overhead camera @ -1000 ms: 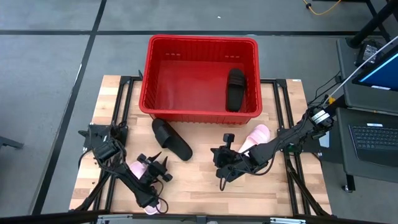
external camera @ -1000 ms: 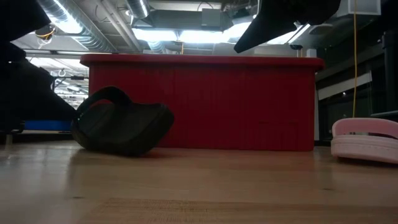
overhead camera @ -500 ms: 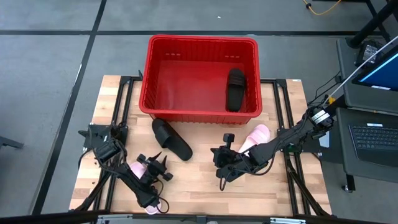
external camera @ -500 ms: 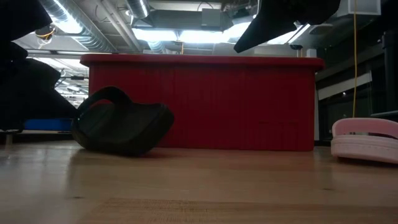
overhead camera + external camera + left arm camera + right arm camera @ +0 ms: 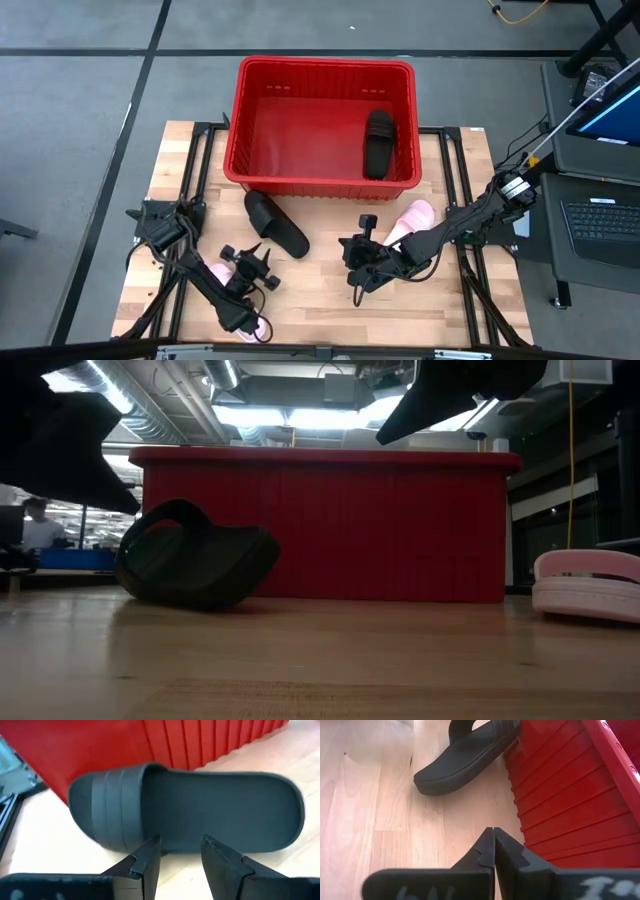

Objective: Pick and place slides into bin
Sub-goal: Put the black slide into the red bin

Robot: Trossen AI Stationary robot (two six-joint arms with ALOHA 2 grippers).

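High view: left gripper, released, hovers near the counter's front edge over a pale pink slide. A matte black slide lies against the red slotted plastic bin. Right gripper stays clenched, empty, beside another pink slide.

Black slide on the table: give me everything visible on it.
The black slide on the table is matte black, one wide ribbed strap, open toe, smooth footbed, material like foam or rubber. It lies sole-down on the wooden table, diagonal, one end close against the red bin wall; contact unclear. Nothing grips it: the left tool, open, is pointed at its side.
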